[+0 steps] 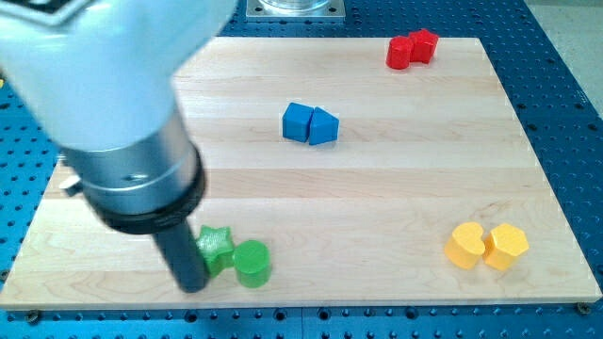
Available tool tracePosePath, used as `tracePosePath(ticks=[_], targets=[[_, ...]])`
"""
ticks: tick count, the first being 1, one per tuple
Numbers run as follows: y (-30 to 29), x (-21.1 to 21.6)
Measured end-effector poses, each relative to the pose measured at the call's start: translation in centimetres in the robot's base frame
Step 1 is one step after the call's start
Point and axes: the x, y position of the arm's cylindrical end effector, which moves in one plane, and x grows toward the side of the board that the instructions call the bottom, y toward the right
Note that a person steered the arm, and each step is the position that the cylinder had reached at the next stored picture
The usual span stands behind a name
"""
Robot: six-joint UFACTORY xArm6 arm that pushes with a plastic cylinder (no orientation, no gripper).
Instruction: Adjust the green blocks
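Observation:
A green star block (217, 246) lies near the board's bottom left, touching a green cylinder block (252, 263) on its right. My tip (191, 285) rests on the board just left of the green star and slightly below it, against its left side. The arm's grey body covers much of the view's upper left.
Two blue blocks (310, 123) sit together at the board's middle top. Two red blocks (412, 48) sit at the top right. Two yellow blocks (486, 246) sit at the bottom right. The wooden board (396, 188) ends close below the green blocks.

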Motion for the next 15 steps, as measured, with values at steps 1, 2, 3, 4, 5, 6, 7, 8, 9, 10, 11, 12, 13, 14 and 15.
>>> tracePosePath(ticks=[1,2,3,4,5,6,7,8,9,10,11,12,13,14,15], targets=[[2.4,0.8],[4.0,0.8],[6.9,0.7],[3.4,1.5],[-4.7,0.4],[-3.0,-2.4],[-0.8,-2.9],[0.2,-1.9],[0.6,0.8],[1.4,1.5],[6.7,1.4],[10.7,1.5],[12.9,1.3],[12.1,-1.0],[8.1,-1.7]])
